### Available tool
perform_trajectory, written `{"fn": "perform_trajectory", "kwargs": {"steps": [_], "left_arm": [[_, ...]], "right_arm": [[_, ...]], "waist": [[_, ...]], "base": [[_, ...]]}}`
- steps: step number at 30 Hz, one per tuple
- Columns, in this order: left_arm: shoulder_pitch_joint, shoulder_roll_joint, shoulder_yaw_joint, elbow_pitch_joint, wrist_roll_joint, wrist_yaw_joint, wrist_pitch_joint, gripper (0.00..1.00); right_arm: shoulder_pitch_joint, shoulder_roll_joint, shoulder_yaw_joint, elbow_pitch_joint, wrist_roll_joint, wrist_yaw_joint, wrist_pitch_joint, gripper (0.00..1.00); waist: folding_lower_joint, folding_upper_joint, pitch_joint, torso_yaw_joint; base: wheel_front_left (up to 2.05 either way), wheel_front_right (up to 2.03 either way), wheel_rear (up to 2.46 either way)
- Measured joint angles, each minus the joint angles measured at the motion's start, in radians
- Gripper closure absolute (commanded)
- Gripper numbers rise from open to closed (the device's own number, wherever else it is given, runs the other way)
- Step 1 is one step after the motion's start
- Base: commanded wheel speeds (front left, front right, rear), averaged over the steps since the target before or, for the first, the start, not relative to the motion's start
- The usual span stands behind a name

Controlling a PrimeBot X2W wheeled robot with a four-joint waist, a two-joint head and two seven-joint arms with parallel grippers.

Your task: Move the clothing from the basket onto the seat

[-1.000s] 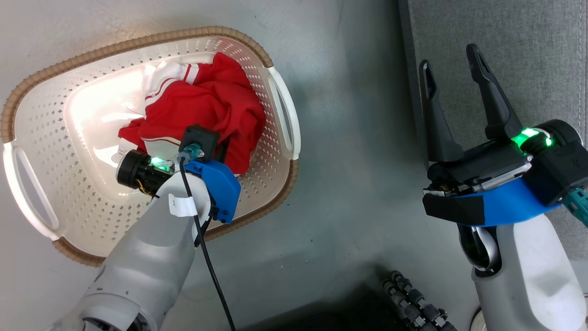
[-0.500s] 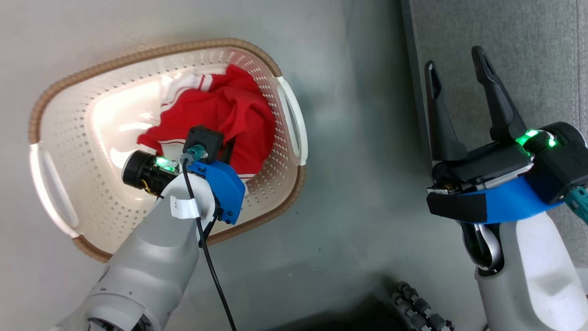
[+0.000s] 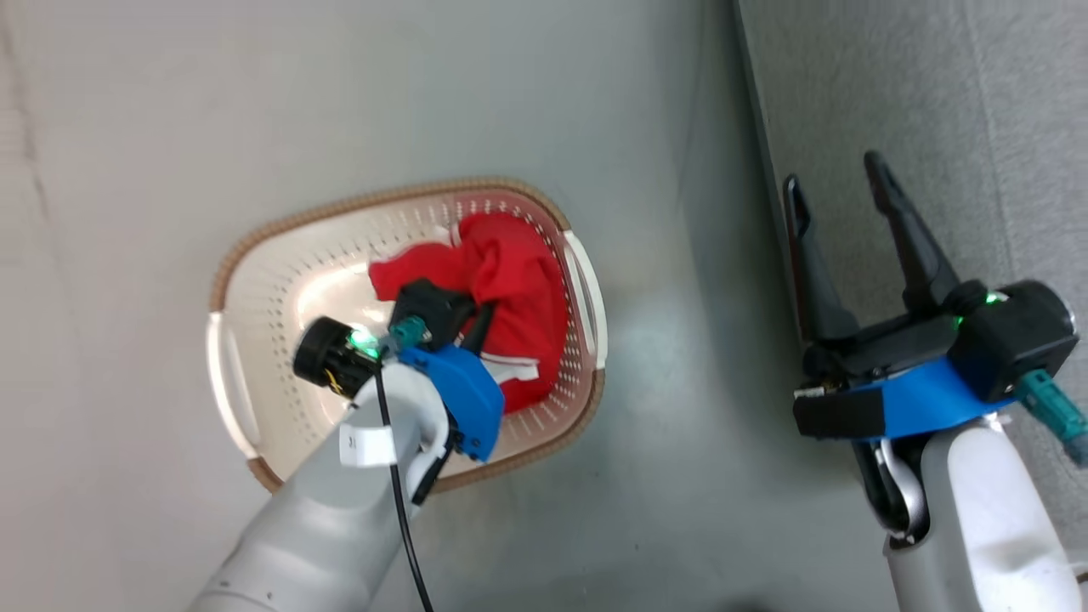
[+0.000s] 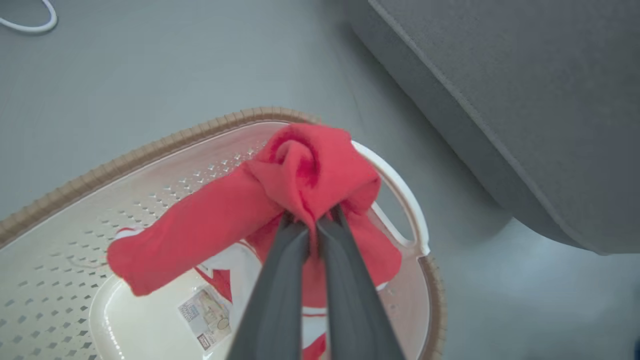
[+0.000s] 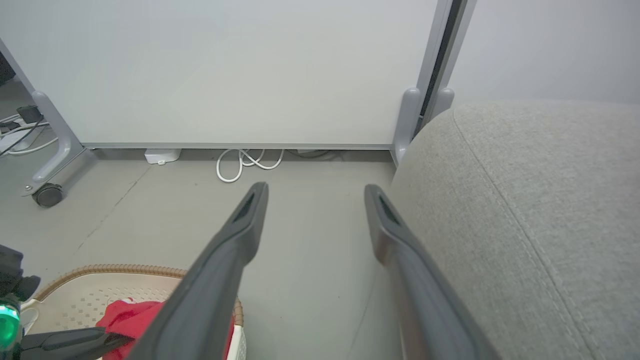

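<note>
Left gripper (image 4: 310,220) pinched shut on red clothing (image 4: 310,165) over basket (image 4: 150,150); right gripper (image 3: 834,170) wide, empty. Best lift until trailing folds clear rim, then carry to seat (image 4: 525,100) beside basket.

I count one basket (image 3: 272,323) with two white handles (image 3: 586,297) and one label (image 4: 207,317) inside, one seat (image 3: 935,102), and one red bundle of clothing (image 3: 518,280) (how many garments are wound into it, I cannot tell). I have two pincers, my left gripper (image 4: 310,222) and my right gripper (image 3: 833,172), with two dark fingers (image 5: 240,235) each. One caster wheel (image 5: 48,194) is in sight.
</note>
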Motion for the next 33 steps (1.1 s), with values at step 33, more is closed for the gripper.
{"fn": "perform_trajectory", "kwargs": {"steps": [33], "left_arm": [[0.027, -0.002, -0.317, -0.322, -0.218, -0.002, 0.000, 1.00]], "right_arm": [[0.312, -0.001, -0.002, 0.042, 0.037, 0.000, 0.123, 0.00]], "waist": [[-0.0002, 0.0001, -0.638, 0.157]], "base": [[0.00, 0.00, 0.00]]}}
